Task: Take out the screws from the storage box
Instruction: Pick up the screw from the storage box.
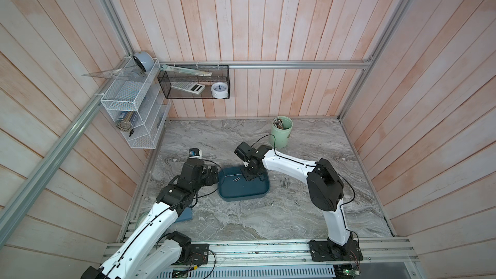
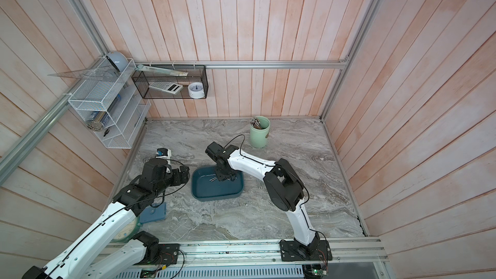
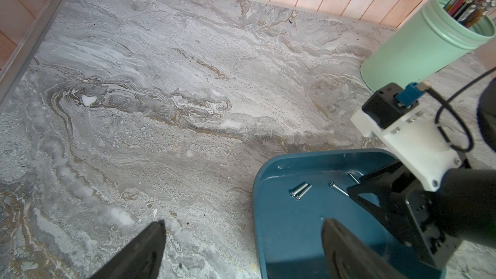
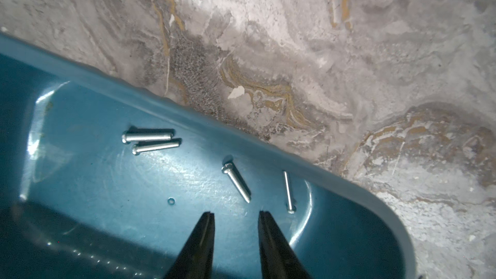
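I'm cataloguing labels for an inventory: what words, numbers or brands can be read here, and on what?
No text is readable in any view.
The calculator in the black mesh basket: keys and display too small.
The white clock: dial numerals blurred.
The pale green cup: a small dark mark, unreadable.
The storage box and the screws: no markings show.

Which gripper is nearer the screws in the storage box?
Right. The right gripper is inside the storage box, fingers just short of the screws; the left gripper hangs by its outer rim, farther off.
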Tool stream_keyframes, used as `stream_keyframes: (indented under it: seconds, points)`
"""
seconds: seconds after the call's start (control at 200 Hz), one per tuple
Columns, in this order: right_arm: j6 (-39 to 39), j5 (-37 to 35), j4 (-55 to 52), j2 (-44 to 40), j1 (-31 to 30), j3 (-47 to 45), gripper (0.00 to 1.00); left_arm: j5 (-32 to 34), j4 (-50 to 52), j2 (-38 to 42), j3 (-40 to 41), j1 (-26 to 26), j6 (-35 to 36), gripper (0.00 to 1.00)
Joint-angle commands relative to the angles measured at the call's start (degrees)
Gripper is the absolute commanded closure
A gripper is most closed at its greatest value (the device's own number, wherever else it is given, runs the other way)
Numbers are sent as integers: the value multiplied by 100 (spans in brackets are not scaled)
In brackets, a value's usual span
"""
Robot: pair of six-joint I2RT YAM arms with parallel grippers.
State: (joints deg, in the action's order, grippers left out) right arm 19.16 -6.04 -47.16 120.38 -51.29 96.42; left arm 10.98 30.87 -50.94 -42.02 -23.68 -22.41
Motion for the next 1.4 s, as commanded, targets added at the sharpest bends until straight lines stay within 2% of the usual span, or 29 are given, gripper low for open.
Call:
stream_keyframes:
  seconds: [0.0,0.475,0.765,0.885,0.95,1.13,1.265,1.395]
  points:
    - [-3,79,-57,236,78,-56,68,61,-9,23,-21,-11,79,4]
    - [43,262,-13,595,75,-56,72,40,-2,12,-12,-7,86,4]
    - [35,182,-271,916,75,180,85,-148,2,-99,-18,-14,72,4]
    - [42,180,-344,932,75,219,96,-367,31,-193,-53,-9,14,4]
    - [46,192,-403,869,76,266,100,-431,52,-236,-76,-10,-60,4]
    - [97,277,-498,485,76,411,100,-653,48,-431,-63,-38,-335,5]
    - [164,382,-579,154,78,542,100,-1244,326,-728,-218,-208,-501,6]
    - [263,377,-601,-154,75,530,100,-1097,421,-804,-115,-375,-460,6]
